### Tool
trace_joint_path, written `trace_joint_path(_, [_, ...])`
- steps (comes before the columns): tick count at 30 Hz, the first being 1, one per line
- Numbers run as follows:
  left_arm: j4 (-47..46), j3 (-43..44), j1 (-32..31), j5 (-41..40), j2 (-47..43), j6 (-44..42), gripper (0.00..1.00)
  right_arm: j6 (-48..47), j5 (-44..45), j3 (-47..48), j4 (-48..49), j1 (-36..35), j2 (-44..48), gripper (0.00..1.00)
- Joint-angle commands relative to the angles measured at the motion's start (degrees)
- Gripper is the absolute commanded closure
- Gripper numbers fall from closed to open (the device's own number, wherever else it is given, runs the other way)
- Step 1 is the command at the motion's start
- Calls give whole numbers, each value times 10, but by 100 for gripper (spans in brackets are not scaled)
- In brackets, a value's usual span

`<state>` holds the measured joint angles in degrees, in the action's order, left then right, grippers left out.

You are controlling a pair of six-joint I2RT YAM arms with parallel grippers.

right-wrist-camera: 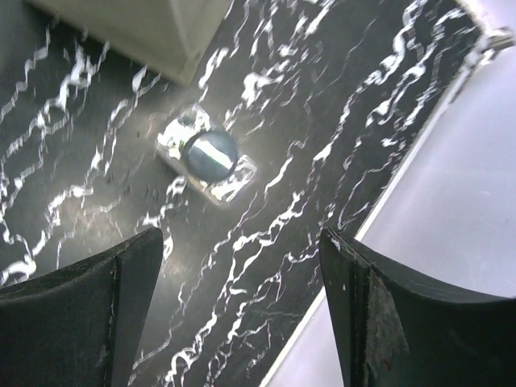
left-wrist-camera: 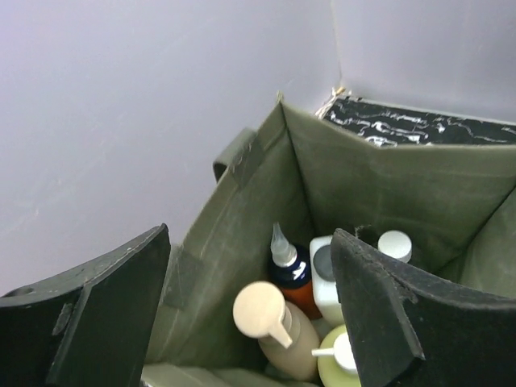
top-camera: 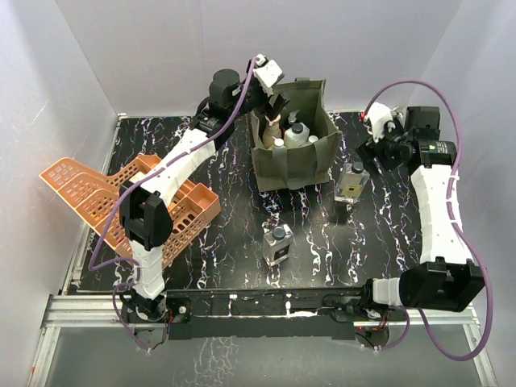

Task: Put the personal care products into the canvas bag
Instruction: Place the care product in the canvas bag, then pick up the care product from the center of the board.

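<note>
The canvas bag [top-camera: 294, 165] stands upright at the far middle of the black marbled table [top-camera: 218, 250], its mouth open. The left gripper [top-camera: 270, 79] hangs above the bag's far left corner. In the left wrist view its fingers [left-wrist-camera: 105, 314] are spread wide with nothing between them, looking down into the bag.

Inside the bag stand a tan pump bottle [left-wrist-camera: 278, 326], an orange bottle [left-wrist-camera: 297, 284] with a dark top and a clear nozzle, a white bottle [left-wrist-camera: 326, 290], and a yellow-green pump bottle [left-wrist-camera: 343, 364] at the lower edge of that view. A white cap [left-wrist-camera: 395, 244] shows further right.

The right gripper [top-camera: 379, 122] hovers to the right of the bag, above the table. Its jaws also stand wide apart and empty in the right wrist view. Below them the square clear bottle [right-wrist-camera: 208, 155], dark cap up, stands on the table just right of the bag's near right corner. A dark-capped bottle [top-camera: 278, 244] stands alone nearer the arms, in front of the bag and apart from it. The orange baskets [top-camera: 121, 201] lie at the left side, tilted against each other
</note>
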<state>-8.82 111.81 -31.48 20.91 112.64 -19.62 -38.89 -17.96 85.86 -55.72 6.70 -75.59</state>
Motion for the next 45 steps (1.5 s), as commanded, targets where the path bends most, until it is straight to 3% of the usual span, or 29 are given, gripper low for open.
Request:
trace_joint_path(1, [37, -32, -1, -62, -57, -20, 19, -115, -14, -47, -19, 9, 7, 18])
trace_joint_path(9, [50, -61, -2, -96, -88, -52, 15, -194, -32, -74, -19, 9, -34, 9])
trace_joint_path(18, [61, -54, -1, -97, -96, -60, 15, -217, -70, -53, 10, 8, -122, 10])
trace_joint_path(24, [59, -54, -2, -99, -97, -73, 15, -199, -114, -27, -8, 6, -167, 20])
trace_joint_path(30, [58, -53, -2, -90, -91, -72, 15, -188, -119, -59, 19, -2, -158, 28])
trace_joint_path(37, [53, -59, -2, -86, -88, -65, 15, -160, -125, -61, 18, -4, -153, 45])
trace_joint_path(42, [51, -62, -2, -90, -88, -64, 15, -105, -134, -63, 14, -5, -143, 64])
trace_joint_path(45, [51, -65, -2, -90, -88, -62, 15, -70, -132, -76, 25, -12, -128, 65])
